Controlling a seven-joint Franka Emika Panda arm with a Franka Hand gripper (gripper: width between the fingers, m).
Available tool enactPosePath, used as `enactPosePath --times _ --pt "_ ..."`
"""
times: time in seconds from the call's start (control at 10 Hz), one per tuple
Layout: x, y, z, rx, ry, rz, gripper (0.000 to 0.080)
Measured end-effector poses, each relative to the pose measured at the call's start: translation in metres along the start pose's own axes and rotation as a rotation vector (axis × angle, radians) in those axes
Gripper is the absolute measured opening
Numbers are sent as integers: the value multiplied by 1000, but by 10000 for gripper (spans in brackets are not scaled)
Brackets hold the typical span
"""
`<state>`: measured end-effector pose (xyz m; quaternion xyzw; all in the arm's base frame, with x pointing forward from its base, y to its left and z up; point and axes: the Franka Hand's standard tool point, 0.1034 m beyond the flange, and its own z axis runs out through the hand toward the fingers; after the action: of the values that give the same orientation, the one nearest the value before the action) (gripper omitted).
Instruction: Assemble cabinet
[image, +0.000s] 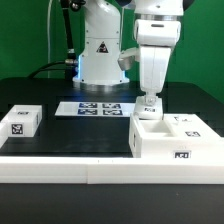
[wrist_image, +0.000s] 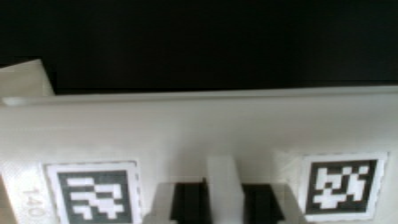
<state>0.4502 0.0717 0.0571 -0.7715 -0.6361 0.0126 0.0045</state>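
- Far on the exterior view's left: small white plastic block (image: 22, 120) with a black-and-white square tag on top. Parked on the black table (image: 70, 135), well apart from everything else.
- Middle, further back: thin flat white marker board (image: 100, 107) with two rows of tags, lying in front of the white robot base (image: 95, 65). Just rig stuff, skip it.
- Right of middle: white two-finger gripper (image: 150, 103) pointing straight down, tips right at the rear corner of the big white plastic cabinet (image: 185, 145). Fingers nearly shut, most likely clamped on something.
- Exterior view's right, near the table's front edge: the cabinet itself, open side up, inner dividers showing, small tag (image: 181, 154) on the front wall.
- Wrist cam: mostly a close-up of the separate white piece held in the fingers, carrying two tags (wrist_image: 95, 190).
- Step in hand, best guess: moving the held white piece beside the cabinet. To do it well:
  - hold the piece squarely, one finger per side
  - keep the wrist vertical
  - move slowly to avoid tipping or skidding
- Writing: no brand anywhere. Tags only patterns. Tiny sideways print beside one wrist-cam tag, maybe "140", too soft to swear by. Black triangle sticker (image: 100, 48) on the base, unreadable.
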Motion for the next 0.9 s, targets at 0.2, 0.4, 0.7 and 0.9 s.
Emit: enactPosePath --times 0.2,0.4,0.7,0.9 --pt "-1 1 0 2 -1 -39 70" --pt "-1 0 1 1 0 -38 70" --pt "-2 1 1 1 0 -48 70" --pt "-6 3 0 22 -13 -73 70"
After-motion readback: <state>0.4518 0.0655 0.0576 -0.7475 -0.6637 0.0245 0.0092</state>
